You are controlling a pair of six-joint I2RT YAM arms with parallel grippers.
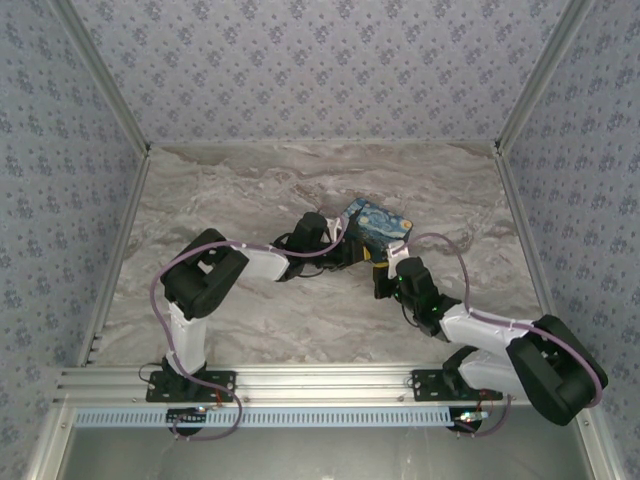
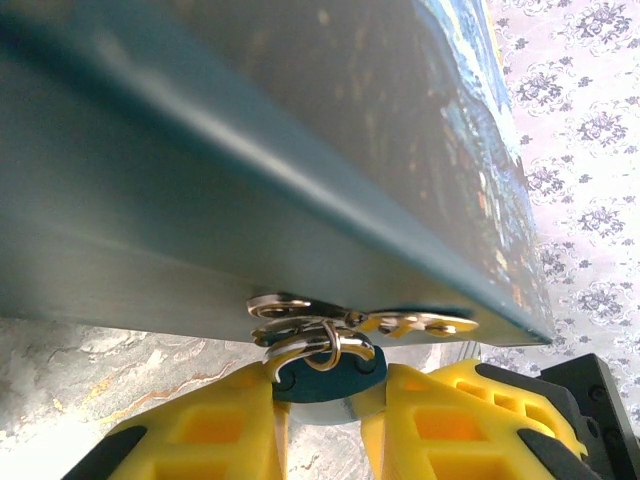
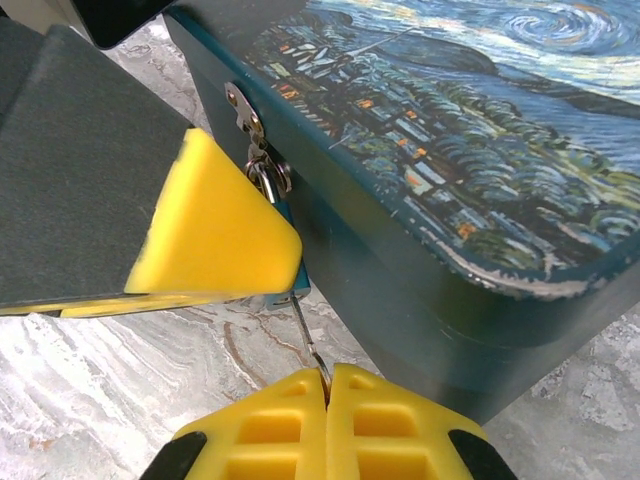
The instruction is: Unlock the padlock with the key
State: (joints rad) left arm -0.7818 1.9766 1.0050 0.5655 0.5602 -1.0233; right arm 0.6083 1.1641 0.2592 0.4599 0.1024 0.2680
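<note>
my left gripper clamps the teal padlock between its jaws, just under the hasp. my right gripper is pinched shut on the key, which runs from its jaws to the padlock's base. i'd twist gently, keeping the shaft straight.

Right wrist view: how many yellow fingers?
3. Two on the right gripper, bottom, shut on the key; one left gripper finger at the padlock. Its mate may be hidden.
</note>
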